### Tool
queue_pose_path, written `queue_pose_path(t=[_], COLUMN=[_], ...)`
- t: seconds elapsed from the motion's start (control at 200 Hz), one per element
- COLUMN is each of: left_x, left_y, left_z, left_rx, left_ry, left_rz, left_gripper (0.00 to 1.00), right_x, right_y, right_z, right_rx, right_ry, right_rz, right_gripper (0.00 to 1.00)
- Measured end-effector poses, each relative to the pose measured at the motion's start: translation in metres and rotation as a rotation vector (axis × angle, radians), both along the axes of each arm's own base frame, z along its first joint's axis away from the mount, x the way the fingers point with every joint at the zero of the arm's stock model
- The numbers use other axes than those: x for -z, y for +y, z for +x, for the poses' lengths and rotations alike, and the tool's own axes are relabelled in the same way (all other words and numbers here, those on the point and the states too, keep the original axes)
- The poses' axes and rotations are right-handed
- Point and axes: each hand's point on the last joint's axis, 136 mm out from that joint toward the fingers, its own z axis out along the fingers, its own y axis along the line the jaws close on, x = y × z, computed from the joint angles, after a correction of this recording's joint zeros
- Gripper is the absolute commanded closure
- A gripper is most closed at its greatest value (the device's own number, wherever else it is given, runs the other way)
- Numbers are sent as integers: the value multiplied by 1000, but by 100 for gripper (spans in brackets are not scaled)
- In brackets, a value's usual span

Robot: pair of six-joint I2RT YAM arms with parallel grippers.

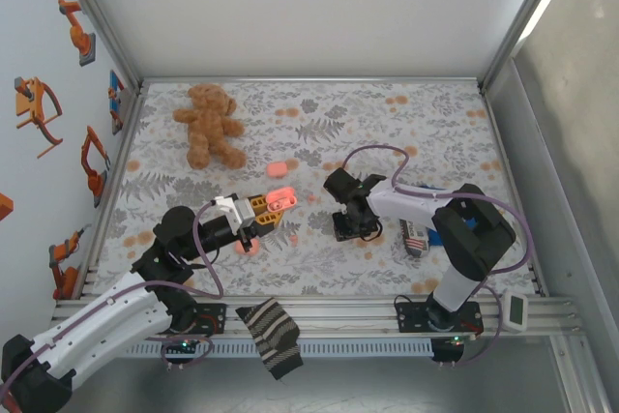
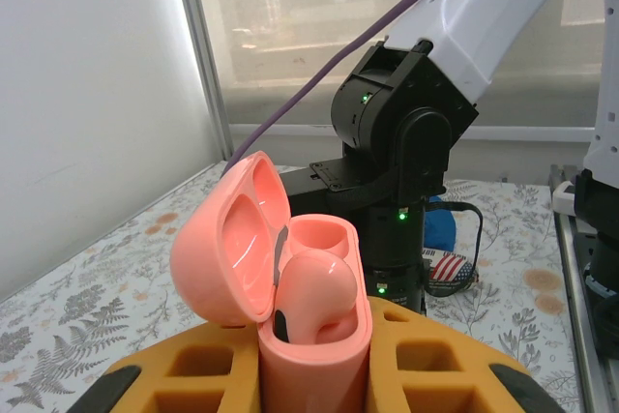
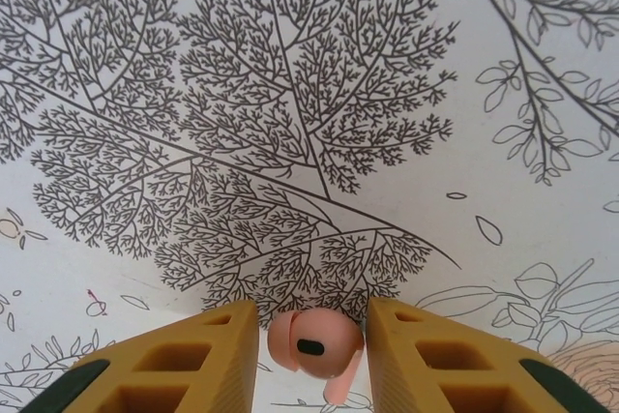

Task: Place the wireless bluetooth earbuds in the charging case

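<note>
My left gripper (image 2: 314, 379) is shut on the pink charging case (image 2: 314, 355), holding it upright with its lid (image 2: 232, 249) swung open to the left. One salmon-pink earbud (image 2: 314, 292) sits in the near socket, and the far socket (image 2: 319, 234) is empty. From above, the case (image 1: 280, 198) hangs over the middle of the cloth. My right gripper (image 3: 311, 331) points down at the cloth, its yellow fingers (image 3: 203, 355) standing either side of a second earbud (image 3: 314, 343) that lies there. A thin gap shows on the earbud's left side.
A teddy bear (image 1: 211, 123) lies at the back left. Another pink case (image 1: 282, 169) rests mid-cloth and a pink item (image 1: 247, 247) lies under my left arm. A blue object and a flag-printed item (image 1: 416, 237) sit beside the right arm. A striped sock (image 1: 271, 336) hangs over the front rail.
</note>
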Motion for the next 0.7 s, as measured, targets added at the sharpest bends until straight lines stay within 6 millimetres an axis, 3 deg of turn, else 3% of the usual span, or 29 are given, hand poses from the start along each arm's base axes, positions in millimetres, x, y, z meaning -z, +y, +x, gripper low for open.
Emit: queue_pose_path(t=[0.295,0.701], left_x=[0,2], left_y=[0,0], left_z=[0,1], left_rx=[0,-3], left_ry=[-2,3], left_rz=[1,6], left_gripper=[100,100], right_x=[0,-4], right_y=[-2,-2], right_z=[-1,1], right_rx=[-8,-14], right_ry=[-4,-28], right_rz=[-17,-22], right_gripper=[75,76])
